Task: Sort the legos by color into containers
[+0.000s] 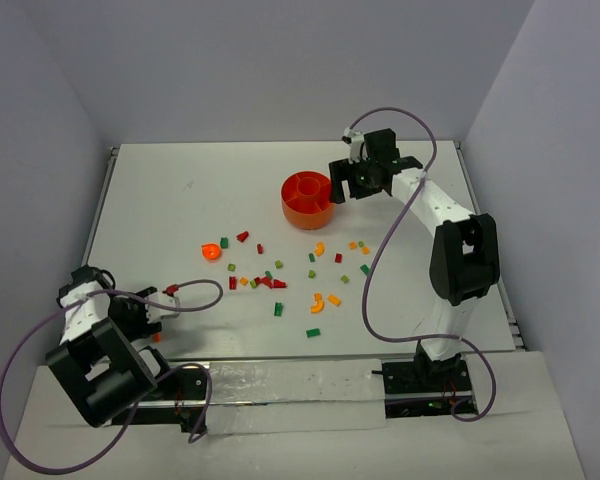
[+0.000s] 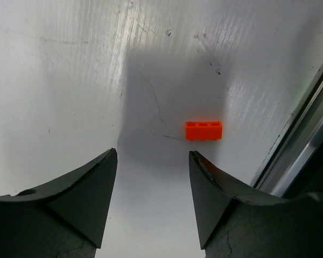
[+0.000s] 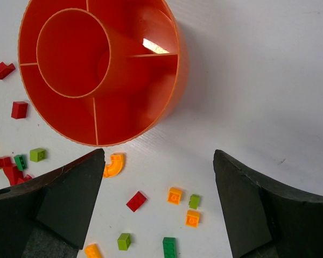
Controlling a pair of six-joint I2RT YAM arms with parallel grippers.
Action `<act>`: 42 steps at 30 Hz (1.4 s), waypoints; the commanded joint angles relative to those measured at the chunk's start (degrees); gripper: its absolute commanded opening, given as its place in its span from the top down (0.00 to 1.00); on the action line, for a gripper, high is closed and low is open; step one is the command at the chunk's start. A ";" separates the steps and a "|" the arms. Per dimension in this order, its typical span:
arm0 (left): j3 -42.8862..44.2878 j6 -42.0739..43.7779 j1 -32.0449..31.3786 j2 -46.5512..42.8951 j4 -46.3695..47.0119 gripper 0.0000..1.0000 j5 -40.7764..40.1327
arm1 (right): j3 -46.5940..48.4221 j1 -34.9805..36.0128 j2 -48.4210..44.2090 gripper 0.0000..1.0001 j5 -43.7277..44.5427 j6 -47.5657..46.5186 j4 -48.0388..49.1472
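Tiny red, green, orange, yellow legos are lying scattered near the divided orange bowl; left pincer and right pincer are gaping empty.

Top external: high behind the near edge, whole table seen.
Left wrist: close, facing down, near-left edge.
Right wrist: close over bowl, shared with top.

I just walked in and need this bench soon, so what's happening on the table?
Two robot arms are sorting legos by color into a divided orange bowl. The bricks lie scattered on the white table, and none shows in the bowl. The left gripper is open and empty, pointed down at a lone orange brick near the table's edge. The right gripper hangs open and empty beside the bowl.
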 commanded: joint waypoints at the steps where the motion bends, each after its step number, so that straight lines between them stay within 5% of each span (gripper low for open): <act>1: 0.00 5.83 -1.69 -0.47 -1.21 0.37 5.22 | 1.19 -0.62 0.69 0.12 -0.95 0.53 1.23; 7: 0.04 9.45 -2.68 -0.68 -2.36 0.50 5.36 | 1.17 -0.71 0.79 0.12 -0.88 0.49 1.12; 16: 0.35 15.87 -3.13 1.57 -4.89 0.55 1.96 | 1.14 -1.06 0.97 0.12 -0.91 0.38 0.84; 34: 0.42 27.25 -0.73 4.45 -7.52 0.47 -9.28 | 2.30 -1.24 1.70 0.12 -0.97 0.44 -0.06; 42: -0.38 36.20 -1.17 3.61 -10.78 0.35 -7.20 | 3.10 -1.24 3.02 0.12 -0.95 0.39 -0.34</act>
